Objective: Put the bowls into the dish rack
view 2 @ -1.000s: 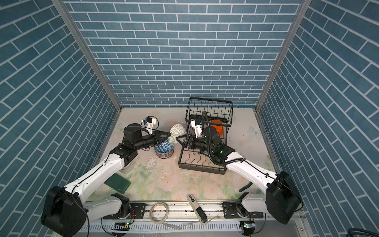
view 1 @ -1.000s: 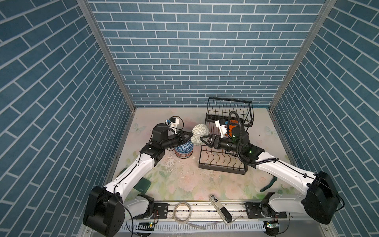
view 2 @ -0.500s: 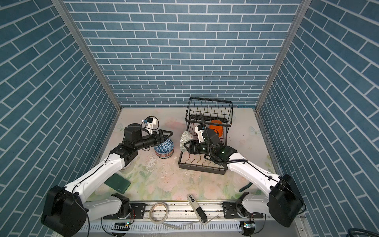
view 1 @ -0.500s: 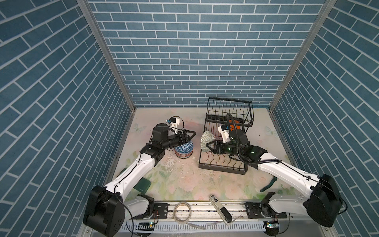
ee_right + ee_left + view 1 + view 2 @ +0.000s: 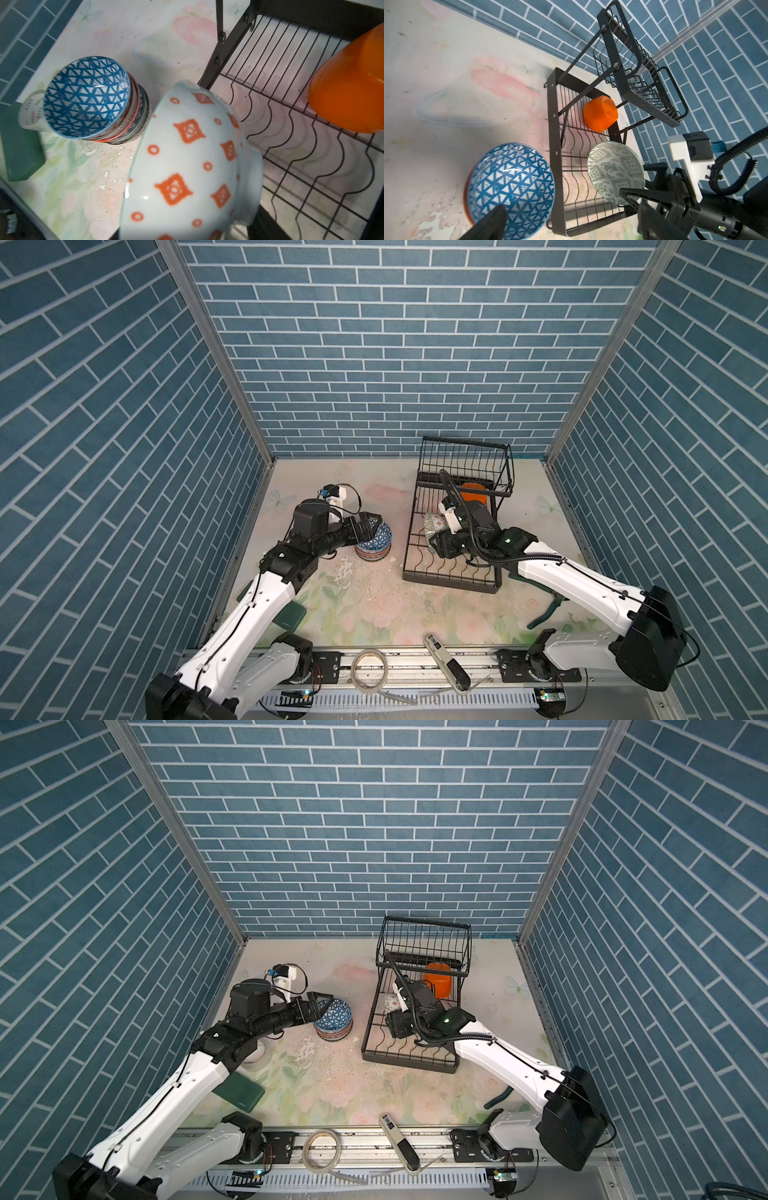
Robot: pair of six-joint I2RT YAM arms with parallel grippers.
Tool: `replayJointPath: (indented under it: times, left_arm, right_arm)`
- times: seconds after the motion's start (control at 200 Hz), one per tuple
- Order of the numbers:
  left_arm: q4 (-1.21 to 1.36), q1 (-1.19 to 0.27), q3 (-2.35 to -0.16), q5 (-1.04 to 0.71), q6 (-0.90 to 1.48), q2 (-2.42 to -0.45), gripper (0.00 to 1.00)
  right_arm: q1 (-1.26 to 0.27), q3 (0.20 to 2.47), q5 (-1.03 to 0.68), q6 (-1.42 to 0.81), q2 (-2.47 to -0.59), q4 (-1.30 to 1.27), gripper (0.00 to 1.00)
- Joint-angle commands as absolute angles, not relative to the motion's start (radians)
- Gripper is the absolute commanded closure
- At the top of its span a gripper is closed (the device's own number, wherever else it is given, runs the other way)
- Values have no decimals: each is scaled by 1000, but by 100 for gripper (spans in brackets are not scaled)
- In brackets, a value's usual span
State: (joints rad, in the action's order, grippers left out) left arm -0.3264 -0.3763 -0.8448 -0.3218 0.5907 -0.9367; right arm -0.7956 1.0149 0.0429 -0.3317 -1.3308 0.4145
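Left gripper [image 5: 371, 526]: stationed left of the dish rack [image 5: 451, 584], apart from its frame. Fingers spread wide, gripping nothing; one fingertip [image 5: 494, 220] overhangs the blue triangle-patterned bowl [image 5: 512, 182].

That bowl sits upright on top of a stack of bowls [image 5: 374, 551]. The stack stands on the table [image 5: 374, 614] near the rack's left side bar, not touching it.

Pale bowl [image 5: 187, 166], red-orange diamonds outside, grey-green pattern inside: tilted on edge over the left part of the rack's lower tier. Contact with the slot wires cannot be confirmed.

Right gripper [image 5: 627, 195]: over the rack's lower tier, fingers pinching the pale bowl's rim.

Orange bowl [image 5: 600, 113]: tipped over at the rear of the lower tier, beneath the rack's upper basket [image 5: 461, 480].
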Motion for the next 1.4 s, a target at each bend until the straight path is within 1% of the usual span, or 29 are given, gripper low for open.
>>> replayJointPath:
  times: [0.0, 0.085, 0.365, 0.49, 0.825, 0.975, 1.085, 1.395]
  left_arm:
    - [-465, -371, -857, -200, 532, -890, 0]
    - [-472, -371, -840, -175, 534, -855, 0]
    - [-489, -371, -806, -146, 525, -814, 0]
    - [-500, -371, -793, -124, 517, -804, 0]
    - [-497, -370, -779, -89, 509, -784, 0]
    - [-494, -369, -776, -85, 508, -785, 0]
    - [-500, -369, -776, -76, 503, -785, 0]
    - [-512, -364, -772, -72, 500, -781, 0]
  right_arm:
    - [-805, 1104, 173, -204, -1378, 473, 52]
    - [-812, 1128, 251, -163, -1421, 491, 52]
    - [-828, 1191, 399, -20, -1534, 471, 53]
    - [-833, 1201, 470, 59, -1577, 429, 53]
    - [-832, 1215, 596, 272, -1680, 296, 54]
    - [-832, 1212, 631, 371, -1717, 207, 57]
    - [-829, 1204, 647, 444, -1738, 127, 57]
    - [-779, 1238, 658, 568, -1820, 26, 56]
